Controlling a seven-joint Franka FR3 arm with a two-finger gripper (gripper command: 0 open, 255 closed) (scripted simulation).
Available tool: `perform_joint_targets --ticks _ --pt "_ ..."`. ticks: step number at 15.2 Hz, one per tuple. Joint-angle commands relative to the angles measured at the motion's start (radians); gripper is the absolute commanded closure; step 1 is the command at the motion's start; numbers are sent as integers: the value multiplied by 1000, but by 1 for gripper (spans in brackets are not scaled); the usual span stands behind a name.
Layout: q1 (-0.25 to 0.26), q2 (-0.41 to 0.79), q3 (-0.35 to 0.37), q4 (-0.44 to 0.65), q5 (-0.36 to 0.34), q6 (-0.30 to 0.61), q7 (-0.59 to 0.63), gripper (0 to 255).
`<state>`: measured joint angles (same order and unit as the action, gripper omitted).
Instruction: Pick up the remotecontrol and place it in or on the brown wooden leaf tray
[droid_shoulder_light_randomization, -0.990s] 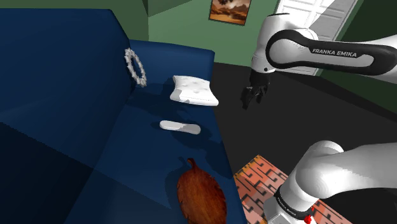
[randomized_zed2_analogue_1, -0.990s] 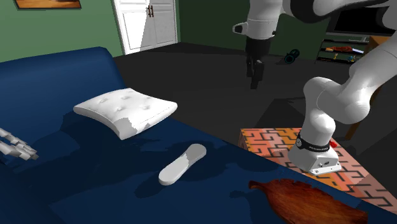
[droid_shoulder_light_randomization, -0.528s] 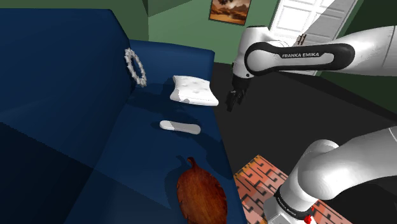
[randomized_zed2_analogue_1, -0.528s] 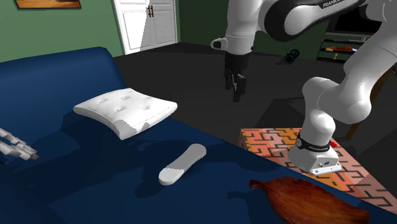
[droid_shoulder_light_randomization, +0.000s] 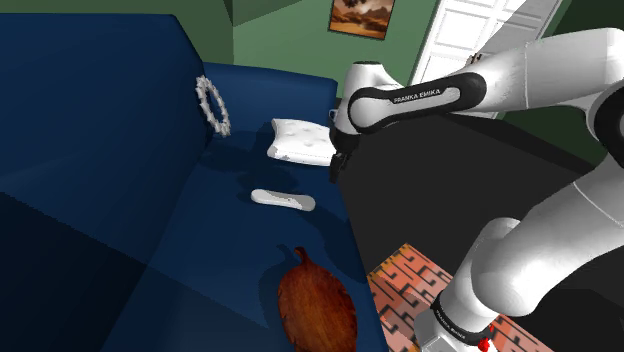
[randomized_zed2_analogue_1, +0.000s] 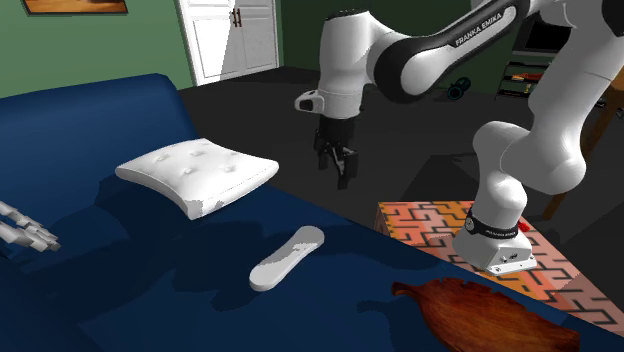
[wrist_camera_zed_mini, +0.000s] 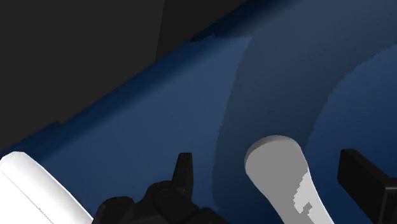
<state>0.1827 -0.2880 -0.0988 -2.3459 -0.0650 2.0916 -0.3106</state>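
A pale grey-white remote control (droid_shoulder_light_randomization: 283, 199) (randomized_zed2_analogue_1: 287, 257) lies flat on the blue sofa seat (droid_shoulder_light_randomization: 230, 250). The brown leaf tray (droid_shoulder_light_randomization: 315, 305) (randomized_zed2_analogue_1: 490, 318) rests on the same seat, nearer the stand. My black gripper (droid_shoulder_light_randomization: 334, 173) (randomized_zed2_analogue_1: 344, 174) hangs open above the sofa's outer edge, beside the white cushion and higher than the remote. In the wrist view the remote's rounded end (wrist_camera_zed_mini: 283, 175) shows below and between the spread fingers (wrist_camera_zed_mini: 184, 170), which do not touch it.
A white tufted cushion (droid_shoulder_light_randomization: 300, 142) (randomized_zed2_analogue_1: 197, 172) lies just beyond the remote. A white spiky ring (droid_shoulder_light_randomization: 213, 103) leans on the sofa back. The orange patterned stand (randomized_zed2_analogue_1: 440, 225) sits by the sofa edge on a dark floor. A white door (randomized_zed2_analogue_1: 228, 35) is behind.
The arm has swung toward the sofa, to the left in both exterior views, and lowered. The gripper went from over the dark floor to the sofa's edge. The remote and tray stayed put.
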Motion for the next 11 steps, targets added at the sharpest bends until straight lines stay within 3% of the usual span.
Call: perform_joint_targets --ticks 1,11 --pt "26 67 2 34 22 41 -58 0" --pt "103 375 43 219 137 190 -363 0"
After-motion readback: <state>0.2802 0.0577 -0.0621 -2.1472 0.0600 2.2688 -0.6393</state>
